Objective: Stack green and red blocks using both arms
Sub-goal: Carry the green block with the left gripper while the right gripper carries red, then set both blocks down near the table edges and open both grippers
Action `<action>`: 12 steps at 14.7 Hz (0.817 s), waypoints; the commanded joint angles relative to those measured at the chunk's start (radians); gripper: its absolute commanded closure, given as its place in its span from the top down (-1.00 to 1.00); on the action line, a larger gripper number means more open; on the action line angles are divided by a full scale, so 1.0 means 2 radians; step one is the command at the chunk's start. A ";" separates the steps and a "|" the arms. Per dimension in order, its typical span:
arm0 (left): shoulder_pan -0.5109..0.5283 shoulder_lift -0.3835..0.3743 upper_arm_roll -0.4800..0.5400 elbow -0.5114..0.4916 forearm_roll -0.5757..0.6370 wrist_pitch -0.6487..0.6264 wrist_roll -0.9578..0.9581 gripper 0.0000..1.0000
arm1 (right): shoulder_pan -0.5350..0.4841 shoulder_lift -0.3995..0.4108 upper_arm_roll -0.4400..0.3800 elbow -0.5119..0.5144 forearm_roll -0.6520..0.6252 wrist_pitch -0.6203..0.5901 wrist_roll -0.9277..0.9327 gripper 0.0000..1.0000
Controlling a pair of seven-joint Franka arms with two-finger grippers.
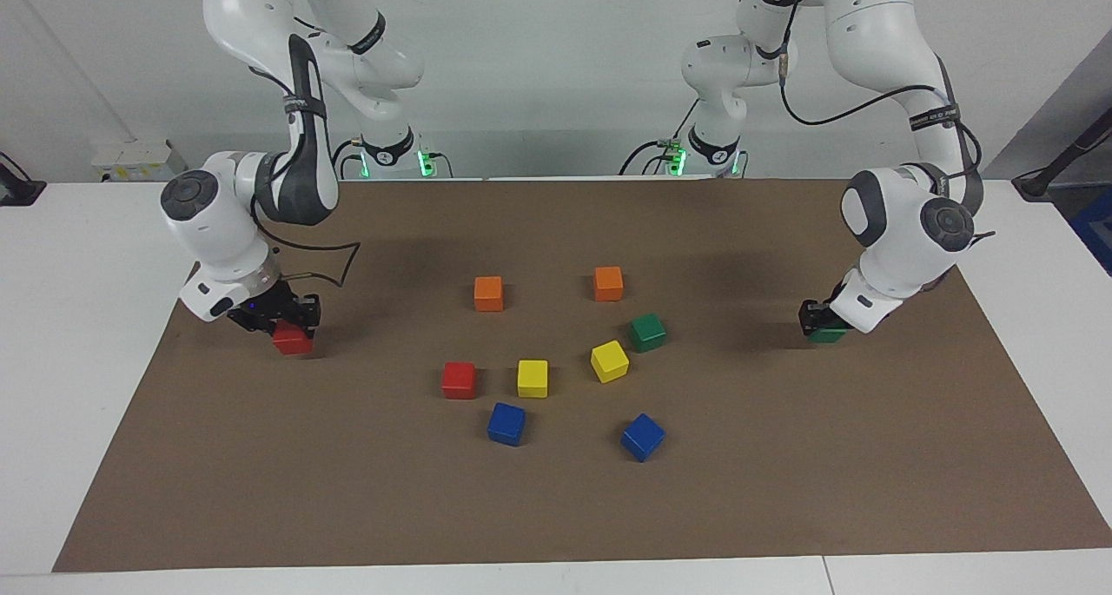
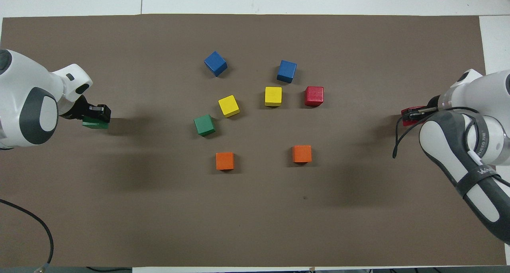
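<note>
1. A brown mat [image 1: 347,491] is spread over a white table [image 1: 87,317], and ten small coloured cubes are seen on or just above it.
2. The right gripper [image 1: 291,321] is seen low over the mat at the right arm's end of the table. It is pinched on a red cube [image 1: 292,340], which sits at or just above the mat; contact with the mat cannot be told.
3. The left gripper [image 1: 817,321] is seen low over the mat at the left arm's end of the table. It is pinched on a green cube [image 1: 825,335], which is largely hidden by the wrist in the facing view; whether it rests on the mat cannot be told.
4. In the overhead view, the held green cube [image 2: 95,124] shows just under the left gripper [image 2: 97,113], and only a sliver of the held red cube [image 2: 406,119] shows beside the right gripper [image 2: 412,114].
5. A second red cube [image 1: 459,380] lies on the mat in the middle group, just beside a yellow cube [image 1: 532,378].
6. A second green cube [image 1: 648,332] lies near the middle, touching or almost touching another yellow cube [image 1: 609,360].
7. Two orange cubes [image 1: 489,293] [image 1: 608,283] lie nearer to the robots than the rest of the group.
8. Two blue cubes [image 1: 506,423] [image 1: 643,437] lie farthest from the robots.
</note>
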 commanded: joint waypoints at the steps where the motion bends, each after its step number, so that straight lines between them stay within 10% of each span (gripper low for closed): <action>1: 0.005 -0.019 -0.003 -0.030 0.005 0.019 0.005 -1.00 | -0.007 0.006 0.004 -0.012 0.004 0.022 -0.019 -1.00; 12: 0.010 -0.017 -0.003 -0.051 0.005 0.043 0.005 -1.00 | -0.007 0.020 0.004 -0.018 0.005 0.054 -0.019 -1.00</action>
